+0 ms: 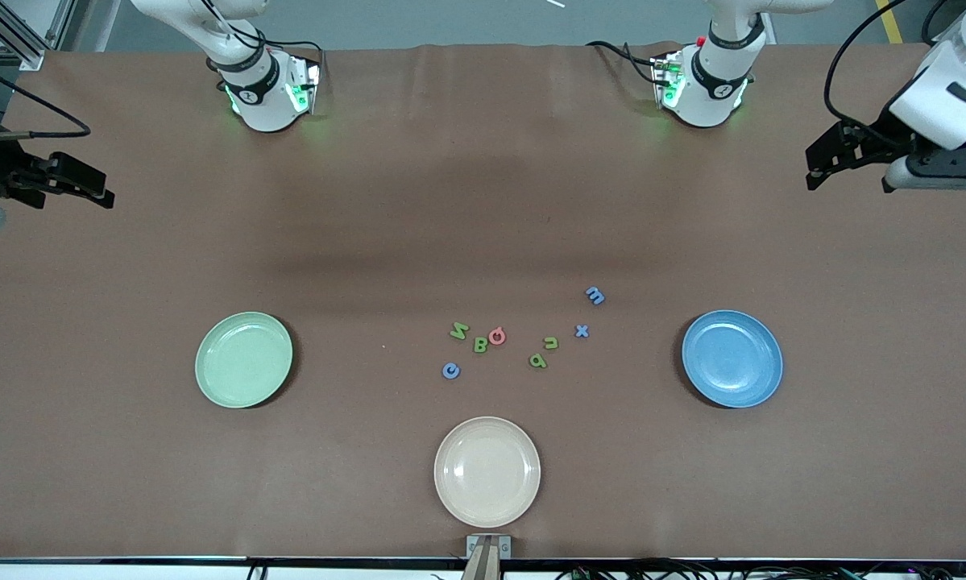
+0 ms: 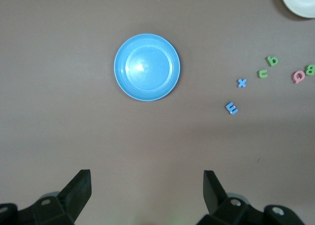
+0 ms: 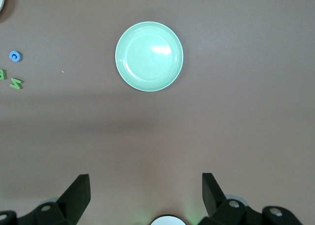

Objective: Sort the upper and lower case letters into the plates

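1. Here, the mint green plate (image 1: pixel 243 359) is lying round, shallow and glossy at lower left of the frame.
2. The blue plate (image 1: pixel 731 358) is lying matching at lower right.
3. Both the left claw (image 1: pixel 833 157) and right claw (image 1: pixel 72 184) are hanging released over the worktop (image 1: pixel 483 201) edges.

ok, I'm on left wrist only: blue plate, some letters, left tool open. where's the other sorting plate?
Observer: The mint green plate sits toward the right arm's end of the table, with nothing in it.
Operator: any letters outside my view?
Observer: Two: a green N and a blue c, on the side of the cluster toward the right arm's end.
Operator: and the other arm?
Observer: The right tool waits open and holds nothing, up over the table at its own end.
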Available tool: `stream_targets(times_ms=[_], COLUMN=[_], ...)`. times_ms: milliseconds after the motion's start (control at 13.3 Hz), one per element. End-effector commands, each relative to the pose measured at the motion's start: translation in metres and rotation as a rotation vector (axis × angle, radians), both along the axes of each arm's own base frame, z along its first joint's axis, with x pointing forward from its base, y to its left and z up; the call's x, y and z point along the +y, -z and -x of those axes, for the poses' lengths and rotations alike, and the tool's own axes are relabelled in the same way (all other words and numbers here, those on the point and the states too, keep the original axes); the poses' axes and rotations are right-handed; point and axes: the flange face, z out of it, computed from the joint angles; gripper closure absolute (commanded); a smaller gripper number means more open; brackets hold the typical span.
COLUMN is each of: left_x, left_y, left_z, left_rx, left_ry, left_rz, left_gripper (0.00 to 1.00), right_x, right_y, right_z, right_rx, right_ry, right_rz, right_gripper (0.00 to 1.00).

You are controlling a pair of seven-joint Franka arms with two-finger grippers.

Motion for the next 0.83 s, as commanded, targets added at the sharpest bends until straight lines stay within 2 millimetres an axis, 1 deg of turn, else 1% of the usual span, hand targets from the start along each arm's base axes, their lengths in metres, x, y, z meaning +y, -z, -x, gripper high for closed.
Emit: stream_targets(times_ms=[0,150,301,526,751], left_x=[-0.033,-0.062,-0.103,-0.139,-0.164], left_y=[0.041,0.089,0.137,0.201,0.26], left_z=[-0.009,-0.008,-0.003,0.003,-0.006], left_rx=[0.011,-0.009,0.013,-0.004,-0.001], left_ry=[0.023,-0.042,-0.122,-0.23,-0.324], left_rz=[0.003,0.005,-0.003,0.022,0.066], left_gripper=[0.0,0.0,0.0,0.0,0.0], right_x=[0.005,0.006,0.007,0.005,0.002], right_y=[0.001,0.005,0.005,0.006,-0.005], right_z=[0.018,0.024,0.024,0.023,0.02], right_rx=[-0.003,-0.017,-0.019,-0.019,-0.045], right_ry=[0.007,0.005,0.004,0.008,0.017], right_rz=[0.0,-0.001,-0.002,-0.005,-0.029], right_gripper=[0.0,0.0,0.0,0.0,0.0])
